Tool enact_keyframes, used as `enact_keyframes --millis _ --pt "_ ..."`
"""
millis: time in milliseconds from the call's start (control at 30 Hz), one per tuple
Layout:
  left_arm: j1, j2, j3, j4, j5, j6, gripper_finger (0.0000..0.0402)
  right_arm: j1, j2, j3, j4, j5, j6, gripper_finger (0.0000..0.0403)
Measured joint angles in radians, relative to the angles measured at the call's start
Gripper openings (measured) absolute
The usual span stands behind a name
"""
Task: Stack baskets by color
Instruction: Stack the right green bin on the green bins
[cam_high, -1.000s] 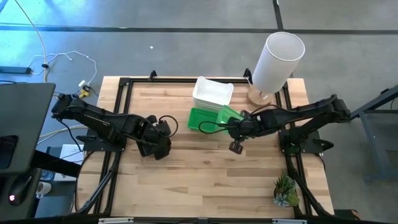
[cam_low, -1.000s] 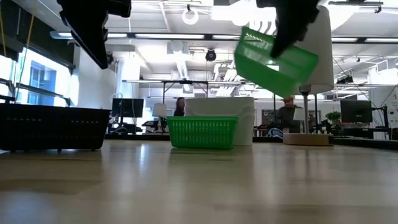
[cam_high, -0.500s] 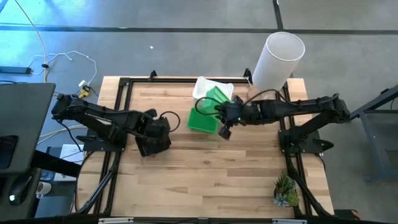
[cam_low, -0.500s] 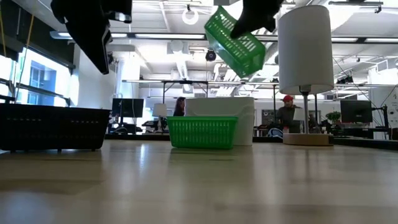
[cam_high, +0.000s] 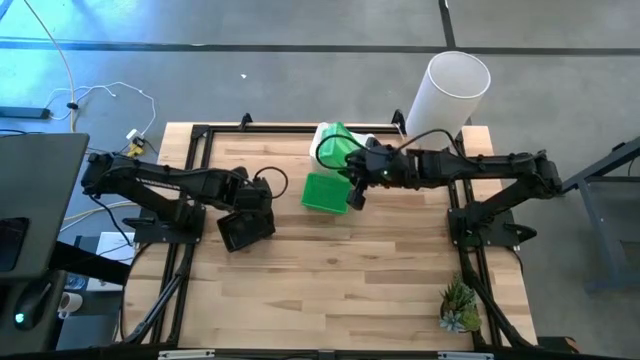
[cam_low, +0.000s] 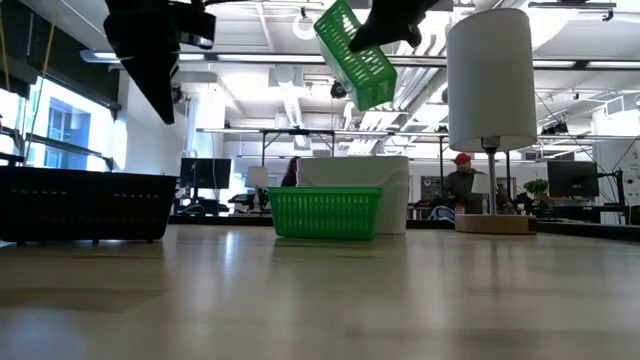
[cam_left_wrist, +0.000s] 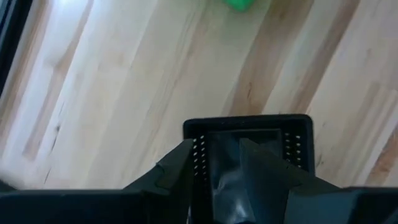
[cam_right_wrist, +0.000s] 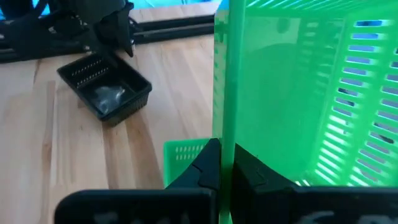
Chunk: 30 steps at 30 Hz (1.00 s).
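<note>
- The right gripper has carried a bright green slotted plastic basket across the light wooden table toward the far edge over the last second, lifting it as it went.
- A second ago that basket hung tilted to the right of the resting green one; now it is held high above the table, over the stack of white plastic baskets at the middle of the far edge.
- The right gripper's fingers are closed tight on one thin side wall of the carried basket, which sits edge-on between them in the right wrist view.
- This basket is steeply tipped, its open mouth turned sideways; it has a solid base and walls of narrow slots.
- A second bright green basket rests flat on the table just in front of the white stack, toward the table's centre.
- My judgement: the carried basket is overshooting or lining up above its green partner, so the green stack is not yet made.
- The left gripper hovers near the left edge above a black mesh-sided basket, which sits on the table.
- Its fingers stand part open with nothing between them; the black basket lies beneath, apart from them.
- A tall white cylinder on a round wooden base stands at the far right corner.
</note>
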Motion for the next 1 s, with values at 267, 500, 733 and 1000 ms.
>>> enact_keyframes --millis 267,500,733,1000 --pt "0.007 -0.032 0.000 -0.026 0.000 -0.029 0.0117 -0.013 0.036 0.106 -0.046 -0.013 -0.052 0.0000" --pt "0.007 -0.039 0.000 -0.030 0.000 -0.031 0.0117 -0.019 0.190 0.335 -0.281 -0.002 -0.093 0.0000" --pt "0.006 -0.038 0.000 -0.037 0.000 -0.007 0.0117 -0.010 0.323 0.443 -0.407 -0.021 -0.035 0.0000" --pt "0.006 -0.038 0.000 -0.062 -0.006 0.058 0.0117 -0.010 0.436 0.463 -0.491 -0.121 0.031 0.0000"
